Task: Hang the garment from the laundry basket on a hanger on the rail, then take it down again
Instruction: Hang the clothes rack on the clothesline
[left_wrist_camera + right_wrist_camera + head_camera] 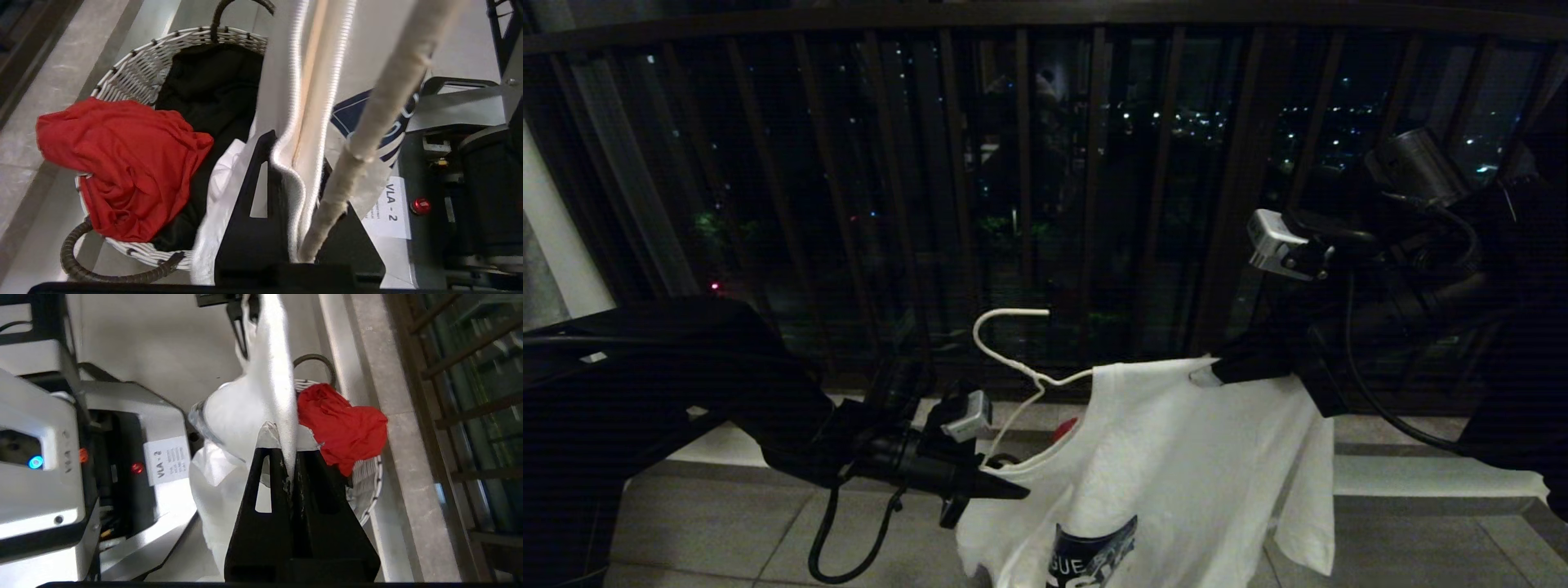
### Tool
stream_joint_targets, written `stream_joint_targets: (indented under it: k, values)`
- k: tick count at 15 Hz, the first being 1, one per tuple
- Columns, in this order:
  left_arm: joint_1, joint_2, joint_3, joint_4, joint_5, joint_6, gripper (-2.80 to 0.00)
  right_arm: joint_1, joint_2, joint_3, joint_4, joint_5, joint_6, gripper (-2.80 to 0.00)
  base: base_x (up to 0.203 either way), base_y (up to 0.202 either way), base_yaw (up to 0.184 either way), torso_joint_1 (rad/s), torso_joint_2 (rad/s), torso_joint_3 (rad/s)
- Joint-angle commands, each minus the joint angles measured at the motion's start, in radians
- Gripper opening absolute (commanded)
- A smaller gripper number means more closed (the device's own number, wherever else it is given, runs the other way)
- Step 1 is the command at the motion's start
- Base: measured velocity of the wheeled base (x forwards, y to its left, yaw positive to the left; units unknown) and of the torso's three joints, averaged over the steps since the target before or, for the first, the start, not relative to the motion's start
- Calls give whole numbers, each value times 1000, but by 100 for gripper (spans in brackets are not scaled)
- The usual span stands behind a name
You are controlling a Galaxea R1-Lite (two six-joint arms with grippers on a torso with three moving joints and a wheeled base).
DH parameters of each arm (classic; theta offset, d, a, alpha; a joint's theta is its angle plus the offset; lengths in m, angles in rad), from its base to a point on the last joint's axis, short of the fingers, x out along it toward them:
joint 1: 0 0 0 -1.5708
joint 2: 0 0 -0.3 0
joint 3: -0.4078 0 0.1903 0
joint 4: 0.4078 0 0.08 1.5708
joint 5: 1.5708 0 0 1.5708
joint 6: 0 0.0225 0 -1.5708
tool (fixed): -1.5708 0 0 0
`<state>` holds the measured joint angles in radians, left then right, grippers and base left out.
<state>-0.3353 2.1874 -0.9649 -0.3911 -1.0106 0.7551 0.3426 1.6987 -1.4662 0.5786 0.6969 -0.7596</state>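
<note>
The garment (pixel 1176 457), a white T-shirt with a dark blue logo, hangs spread between my two grippers in front of the barred railing. My left gripper (pixel 1017 492) is shut on its ribbed collar (pixel 314 81) together with one arm of the cream wire hanger (pixel 384 102). The hanger (pixel 1036 378) sticks up out of the neck opening, its hook free in the air. My right gripper (pixel 1205 376) is shut on the shirt's shoulder; white cloth (pixel 245 412) is pinched between its jaws (pixel 286 437). The laundry basket (pixel 135 73) stands on the floor below. No clothes rail is in view.
A red garment (pixel 122 163) drapes over the basket's rim and a black one (pixel 212 90) lies inside. The dark barred railing (pixel 1094 204) stands close ahead behind a raised stone kerb (pixel 380 396). My own base (pixel 41 490) is right behind the shirt.
</note>
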Motion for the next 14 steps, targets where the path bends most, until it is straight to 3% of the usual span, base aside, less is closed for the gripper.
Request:
stream_joint_targets:
  k: [1, 3, 4, 5, 9, 14]
  values:
    - [-1, -3, 0, -2, -3, 4, -280, 1, 4, 0, 4, 3, -6, -280, 0, 0, 0, 0, 0, 0]
    - [1, -5, 0, -3, -3, 4, -280, 1, 4, -2, 1, 4, -6, -280, 0, 0, 0, 0, 0, 0]
    - [1, -5, 0, -3, -3, 3, -280, 1, 4, -2, -2, 4, -6, -79, 0, 0, 0, 0, 0, 0]
    - [1, -6, -1, -4, -3, 3, -280, 1, 3, -2, -2, 4, -6, 0, 0, 0, 0, 0, 0, 0]
    - [6, -20, 2, -29, -3, -19, -280, -6, -17, -3, 1, 3, 5, 0, 0, 0, 0, 0, 0, 0]
    - [7, -33, 3, -29, -3, -26, -280, -71, -76, -68, -25, 5, 100, 0, 0, 0, 0, 0, 0, 0]
